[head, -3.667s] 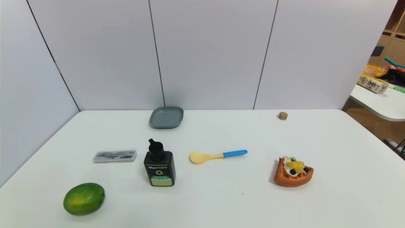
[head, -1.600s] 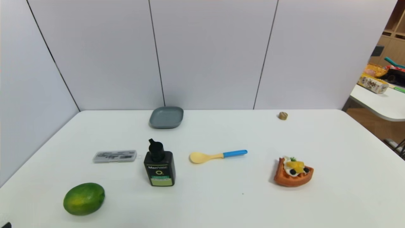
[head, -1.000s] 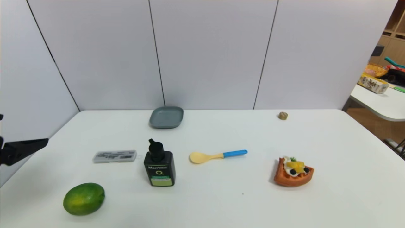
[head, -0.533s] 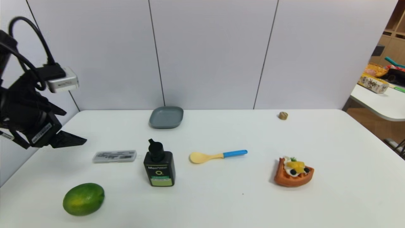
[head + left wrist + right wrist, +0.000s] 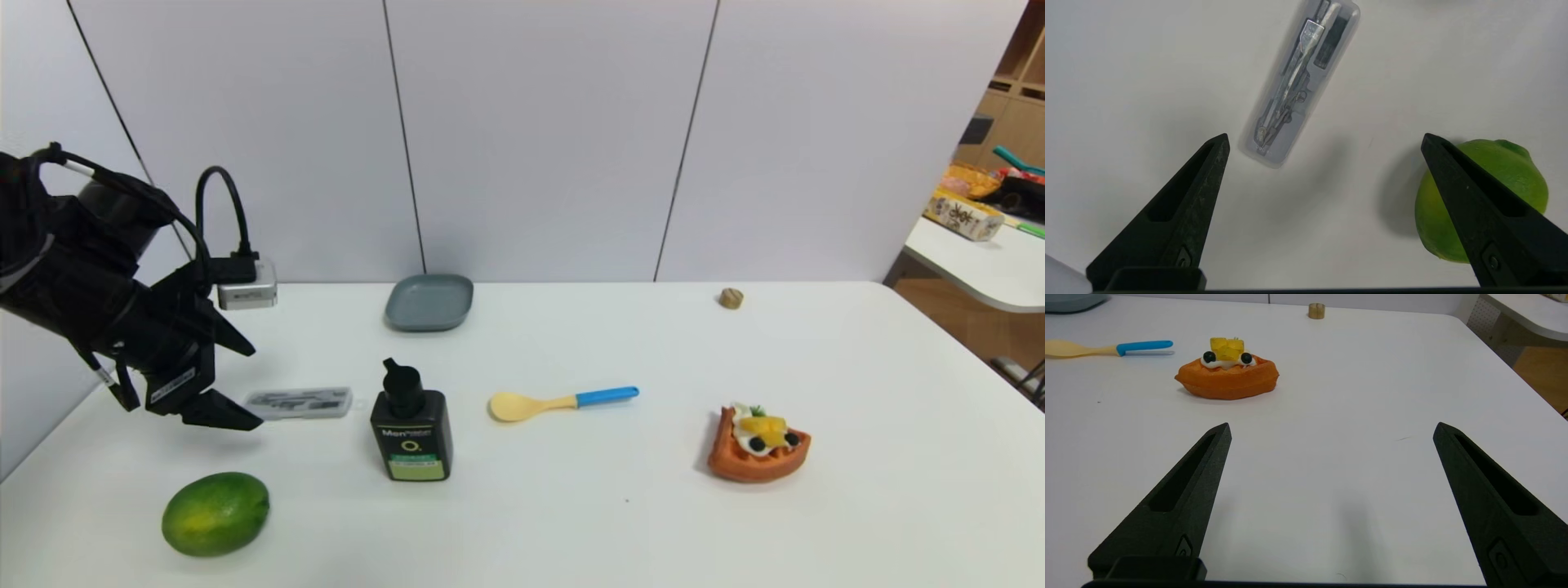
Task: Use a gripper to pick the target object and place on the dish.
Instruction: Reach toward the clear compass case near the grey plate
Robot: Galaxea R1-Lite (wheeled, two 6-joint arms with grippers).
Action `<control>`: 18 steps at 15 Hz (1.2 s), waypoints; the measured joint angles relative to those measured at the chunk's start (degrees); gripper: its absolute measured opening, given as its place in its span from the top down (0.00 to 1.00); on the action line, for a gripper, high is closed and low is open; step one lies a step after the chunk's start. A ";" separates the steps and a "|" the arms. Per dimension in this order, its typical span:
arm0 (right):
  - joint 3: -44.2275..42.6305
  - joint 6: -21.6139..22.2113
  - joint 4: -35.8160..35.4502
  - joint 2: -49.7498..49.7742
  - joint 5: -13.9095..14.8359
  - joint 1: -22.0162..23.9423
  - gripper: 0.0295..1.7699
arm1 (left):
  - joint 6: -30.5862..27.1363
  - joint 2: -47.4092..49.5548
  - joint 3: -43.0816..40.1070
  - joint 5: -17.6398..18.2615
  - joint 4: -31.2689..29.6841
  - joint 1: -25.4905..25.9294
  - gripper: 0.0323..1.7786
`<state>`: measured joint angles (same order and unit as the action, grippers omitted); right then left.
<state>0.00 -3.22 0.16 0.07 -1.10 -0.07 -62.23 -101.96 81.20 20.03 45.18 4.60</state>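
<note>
We see the left pincer [image 5: 245,382] hanging above the counter [image 5: 571,506] on the left side, its two pointed fingers spread wide and holding nothing. In the head view its lower finger [image 5: 220,411] crosses in front of the left end of the case [image 5: 302,402]; whether it touches the case there we cannot tell. From the left wrist view [image 5: 1325,136] the gap between the fingertips is far wider than the case is broad, and the near end of the case [image 5: 1298,81] lies just beside one fingertip, off to that side and not centred in the gap. The other fingertip stands over the edge of the lime [image 5: 1490,196].

The case lies flat on the counter, its long side running left to right, with dark grey pieces showing through the clear lid. The black bottle [image 5: 411,433] stands upright just to its right. The lime [image 5: 215,513] rests nearer the front edge, below the pincer in the head view.

The dish [image 5: 430,302] sits at the back of the counter, close to the wall, well apart from the case and with nothing on it.

Further right we find a spoon [image 5: 562,402] with a blue handle, a waffle [image 5: 757,443] and a small cork [image 5: 731,298].

The right pincer [image 5: 1331,428] does not show in the head view; its wrist view shows it low over the right side of the counter, fingers wide apart and holding nothing, with the waffle [image 5: 1227,375] some way ahead.
</note>
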 joint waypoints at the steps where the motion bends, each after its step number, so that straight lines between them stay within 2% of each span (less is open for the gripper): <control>1: 0.00 0.00 0.05 0.00 0.00 0.00 0.03 | -0.15 -1.27 0.30 1.00 0.00 0.09 0.05; 9: 0.00 0.00 0.00 0.00 0.00 0.00 0.03 | -1.60 -10.54 7.36 4.08 0.24 0.22 0.05; 18: 0.00 0.00 0.05 0.00 0.00 0.00 0.03 | -5.90 -15.37 7.39 4.36 0.46 0.06 0.05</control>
<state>0.00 -3.22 0.21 0.07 -1.10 -0.07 -68.13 -117.33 88.59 24.39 45.64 4.66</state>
